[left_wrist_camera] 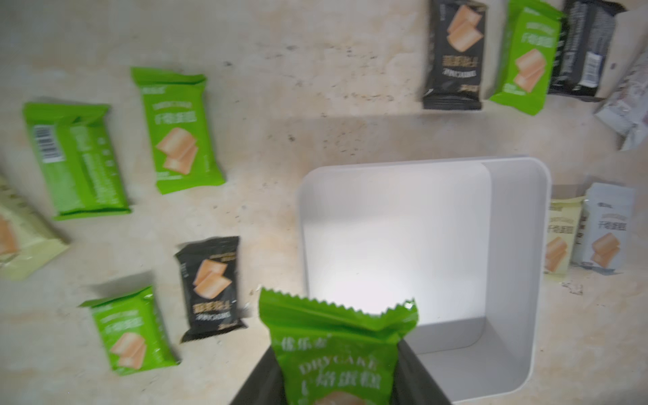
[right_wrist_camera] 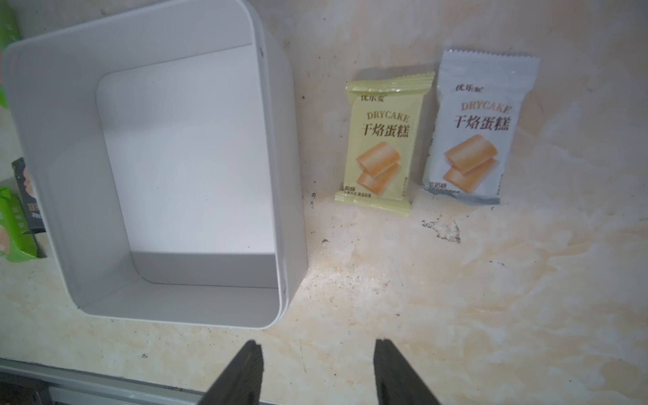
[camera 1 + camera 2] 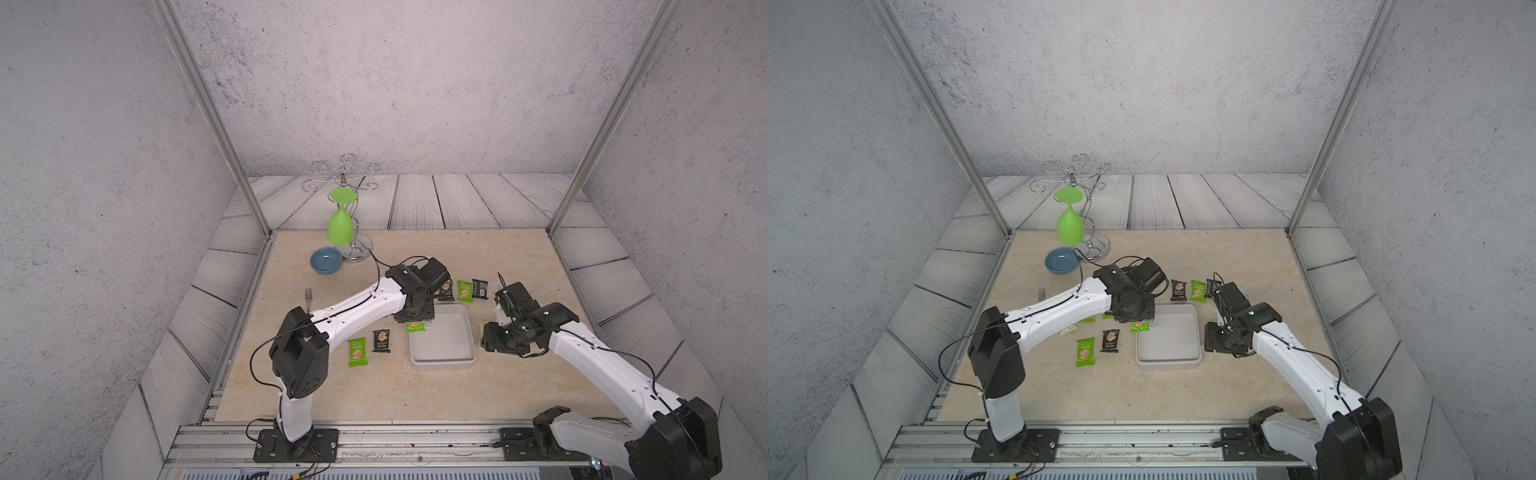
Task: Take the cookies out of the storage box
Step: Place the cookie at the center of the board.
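Note:
The white storage box (image 3: 442, 365) (image 3: 1169, 363) sits mid-table, and its inside (image 1: 396, 238) (image 2: 189, 150) shows bare. My left gripper (image 1: 336, 364) is shut on a green cookie packet (image 1: 336, 336), which hangs over the box's far left corner (image 3: 416, 327) (image 3: 1140, 327). Other cookies lie on the table around the box: green (image 3: 357, 352) and black (image 3: 381, 340) to its left, green (image 3: 464, 290) and black (image 3: 479, 288) behind it, pale yellow (image 2: 380, 140) and white (image 2: 477, 129) to its right. My right gripper (image 2: 317, 350) stands open over bare table by the box's near right corner (image 3: 496, 347).
A blue dish (image 3: 326, 260) and a wire stand (image 3: 353, 249) with a hanging green glass (image 3: 340, 226) are at the back left. A fork (image 3: 308, 296) lies near the left edge. Several more packets lie under the left arm (image 1: 182, 133).

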Motion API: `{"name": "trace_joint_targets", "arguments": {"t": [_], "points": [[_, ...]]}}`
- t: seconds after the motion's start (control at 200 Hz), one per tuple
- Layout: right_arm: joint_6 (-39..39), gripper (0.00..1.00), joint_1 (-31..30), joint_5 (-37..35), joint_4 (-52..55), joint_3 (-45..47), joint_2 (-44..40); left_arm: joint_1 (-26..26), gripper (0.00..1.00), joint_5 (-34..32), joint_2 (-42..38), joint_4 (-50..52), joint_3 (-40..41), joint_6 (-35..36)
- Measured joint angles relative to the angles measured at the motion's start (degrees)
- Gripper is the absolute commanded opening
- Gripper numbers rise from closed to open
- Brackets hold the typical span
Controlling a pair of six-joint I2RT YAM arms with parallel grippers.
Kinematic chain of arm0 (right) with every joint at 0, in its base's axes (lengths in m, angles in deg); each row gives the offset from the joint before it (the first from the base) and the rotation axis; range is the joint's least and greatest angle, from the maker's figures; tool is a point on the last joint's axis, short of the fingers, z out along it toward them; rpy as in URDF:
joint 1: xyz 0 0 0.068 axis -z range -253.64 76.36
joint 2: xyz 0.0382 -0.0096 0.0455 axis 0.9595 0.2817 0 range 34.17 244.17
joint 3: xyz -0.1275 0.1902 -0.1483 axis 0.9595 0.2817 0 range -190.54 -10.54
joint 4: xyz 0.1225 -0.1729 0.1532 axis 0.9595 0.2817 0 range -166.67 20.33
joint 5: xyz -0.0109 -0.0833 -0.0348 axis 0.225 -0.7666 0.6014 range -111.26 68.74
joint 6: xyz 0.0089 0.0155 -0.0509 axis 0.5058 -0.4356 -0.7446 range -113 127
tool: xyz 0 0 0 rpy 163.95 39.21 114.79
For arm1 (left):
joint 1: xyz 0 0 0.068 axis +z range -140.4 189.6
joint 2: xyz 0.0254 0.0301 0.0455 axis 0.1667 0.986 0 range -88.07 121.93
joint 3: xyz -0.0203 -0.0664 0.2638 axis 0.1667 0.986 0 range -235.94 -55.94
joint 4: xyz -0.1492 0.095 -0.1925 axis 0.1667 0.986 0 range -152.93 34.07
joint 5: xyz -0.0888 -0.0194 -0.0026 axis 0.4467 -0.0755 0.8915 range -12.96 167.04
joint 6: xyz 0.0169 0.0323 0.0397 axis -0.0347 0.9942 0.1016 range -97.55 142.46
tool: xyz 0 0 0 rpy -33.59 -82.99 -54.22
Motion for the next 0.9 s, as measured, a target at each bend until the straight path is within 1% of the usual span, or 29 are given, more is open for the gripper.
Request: {"name": "trace_joint_targets", "arguments": {"t": [0.26,0.545,0.711,0.901], "points": [[0.2,0.56,0.0,0.0,-0.1,-1.0,2.1,8.5,0.47,-2.6,-15.3,-1.2,20.6,-0.2],[0.2,0.56,0.0,0.0,-0.2,-3.1,6.5,16.1,0.48,-5.3,-29.3,-3.6,36.9,0.4],[0.2,0.56,0.0,-0.7,-0.2,-5.0,8.6,20.0,0.48,-5.7,-32.9,-6.1,44.2,0.8],[0.2,0.56,0.0,-1.3,-0.3,-6.6,9.6,21.7,0.48,-5.2,-32.4,-10.2,49.0,1.4]]}}
